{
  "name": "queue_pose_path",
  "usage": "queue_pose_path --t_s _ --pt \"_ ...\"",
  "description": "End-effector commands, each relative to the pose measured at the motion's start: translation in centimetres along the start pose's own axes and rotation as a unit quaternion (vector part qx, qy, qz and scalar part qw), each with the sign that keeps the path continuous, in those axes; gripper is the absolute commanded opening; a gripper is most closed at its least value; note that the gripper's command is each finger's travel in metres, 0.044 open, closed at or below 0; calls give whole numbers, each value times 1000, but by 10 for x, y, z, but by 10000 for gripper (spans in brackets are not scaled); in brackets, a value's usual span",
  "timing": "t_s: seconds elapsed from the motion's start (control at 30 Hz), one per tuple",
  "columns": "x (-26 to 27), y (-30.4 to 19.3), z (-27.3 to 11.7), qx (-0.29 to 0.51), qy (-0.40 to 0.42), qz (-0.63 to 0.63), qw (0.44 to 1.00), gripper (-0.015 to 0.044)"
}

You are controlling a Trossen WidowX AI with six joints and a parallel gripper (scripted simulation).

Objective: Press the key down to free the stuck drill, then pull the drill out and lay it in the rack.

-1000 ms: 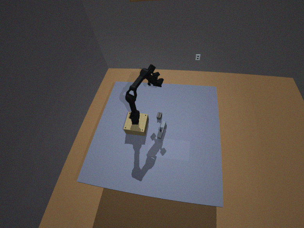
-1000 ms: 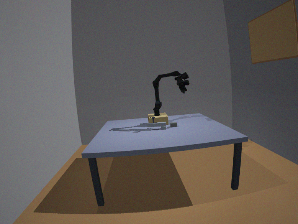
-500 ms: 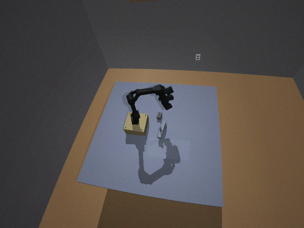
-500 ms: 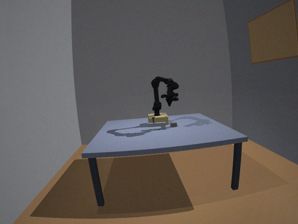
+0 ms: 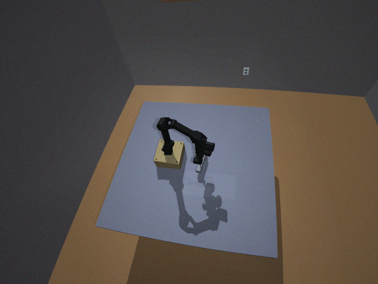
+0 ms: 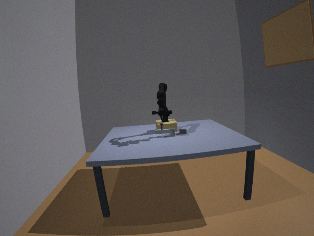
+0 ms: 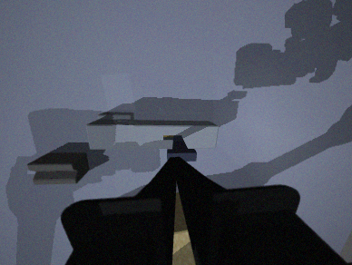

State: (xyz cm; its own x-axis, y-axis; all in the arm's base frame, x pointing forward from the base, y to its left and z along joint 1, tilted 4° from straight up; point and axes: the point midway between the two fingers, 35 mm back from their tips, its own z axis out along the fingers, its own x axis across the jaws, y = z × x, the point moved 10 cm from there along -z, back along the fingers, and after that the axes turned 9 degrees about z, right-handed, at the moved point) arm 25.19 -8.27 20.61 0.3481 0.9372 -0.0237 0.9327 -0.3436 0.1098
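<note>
Worktop [image 5: 146, 198] [image 6: 202, 142] [image 7: 68, 54], blue-grey, carries the whole setup. Tan board [image 6: 289, 35] hangs on the wall in the exterior view.

My black arm [image 5: 184, 130] [image 6: 162, 101] rises from a pale wooden base block [image 5: 167, 163] [image 6: 170, 126], bends over at the elbow and reaches out past the block. The gripper [image 5: 198, 152] [image 6: 161, 119] [image 7: 174, 161] points down, clenched, with its fingertips together; I have nothing in its grasp.

Beneath it, a long light-grey bar [image 5: 198, 168] [image 6: 163, 131] [image 7: 150, 132], with a deeper part at one end. Just beside that end, apart from it, a small grey-brown block [image 6: 183, 131] [image 7: 61, 169] sits on the worktop.

Smallest of the work pieces: a dark blue upright piece [image 6: 161, 126] [image 7: 181, 152] close to the bar, near and below my fingertips. I can't tell whether this is the drill or the key, nor whether it touches the bar. The drill's place is therefore uncertain to me; the candidates all lie in this cluster in front of the base block.
</note>
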Motion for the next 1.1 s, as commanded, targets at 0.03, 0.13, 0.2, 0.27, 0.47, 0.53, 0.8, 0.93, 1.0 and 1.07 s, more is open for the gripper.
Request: queue_pose_path --t_s 0.03,0.13,0.2,0.27,0.47,0.53,0.8,0.93,1.0,1.07 --pt "-14 -3 7 7 16 35 999 0" --pt "-14 -3 7 7 16 35 999 0" --pt "-11 -2 6 5 12 25 1000 0" --pt "-12 -3 8 6 14 29 999 0" --pt "-14 -3 18 7 16 35 999 0" --pt "-15 -4 21 7 16 35 999 0" --pt "-14 -3 24 7 16 35 999 0" --pt "-14 -3 25 7 16 35 999 0" --pt "-13 -2 26 7 16 35 999 0" --pt "-13 -2 27 7 16 35 999 0"
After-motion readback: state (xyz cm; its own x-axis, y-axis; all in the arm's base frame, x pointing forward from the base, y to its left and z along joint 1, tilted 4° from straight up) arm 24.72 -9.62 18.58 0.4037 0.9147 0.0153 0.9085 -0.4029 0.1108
